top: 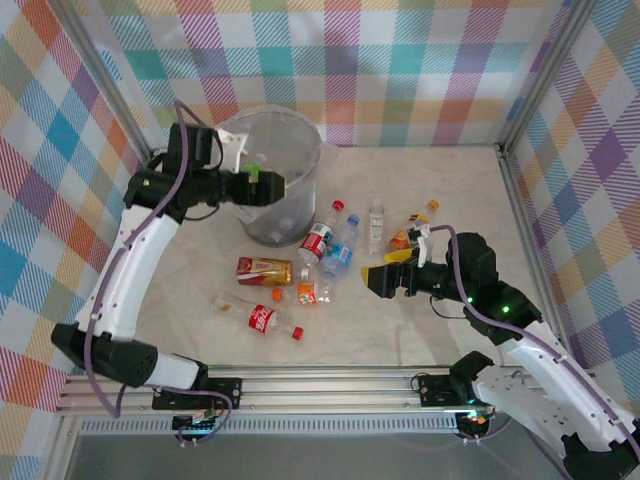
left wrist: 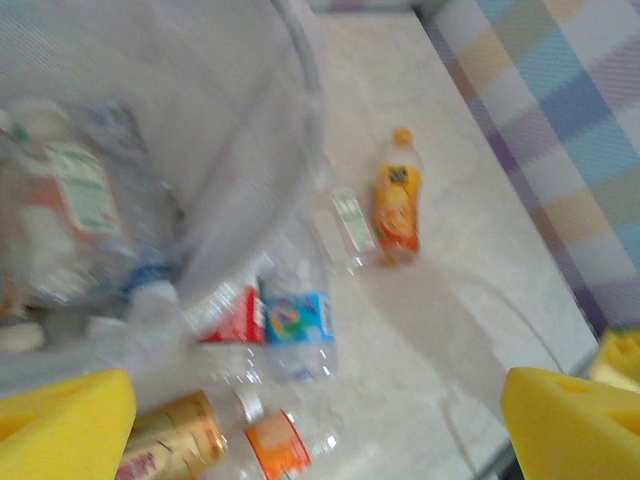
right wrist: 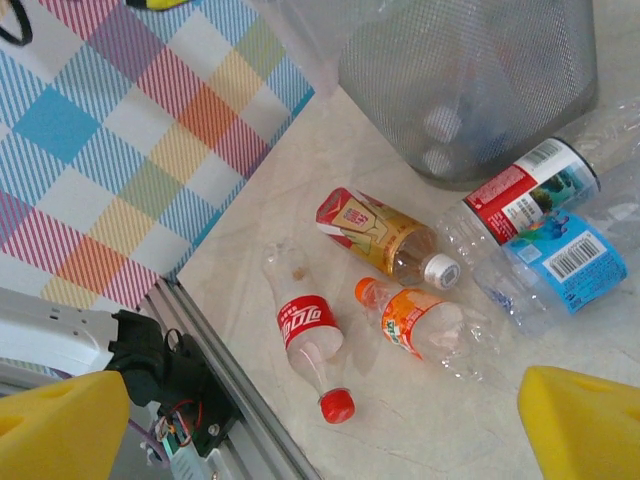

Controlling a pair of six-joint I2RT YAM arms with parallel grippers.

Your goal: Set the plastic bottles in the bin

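Bin (top: pixel 305 165) beneath left gripper (top: pixel 278 187), bottles (left wrist: pixel 80 200) inside

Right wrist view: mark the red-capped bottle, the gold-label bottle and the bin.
red-capped bottle (right wrist: pixel 303 322), right wrist view, on its red label.
gold-label bottle (right wrist: pixel 368 228), right wrist view, on its label.
bin (right wrist: pixel 470 80), right wrist view, on its mesh wall.

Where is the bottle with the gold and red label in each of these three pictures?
Top external: the gold-labelled bottle lies left of centre, just in front of the bin.
Left wrist: at the bottom left, below the bin.
Right wrist: near the centre, below the bin.
Shared landmark: the bin.
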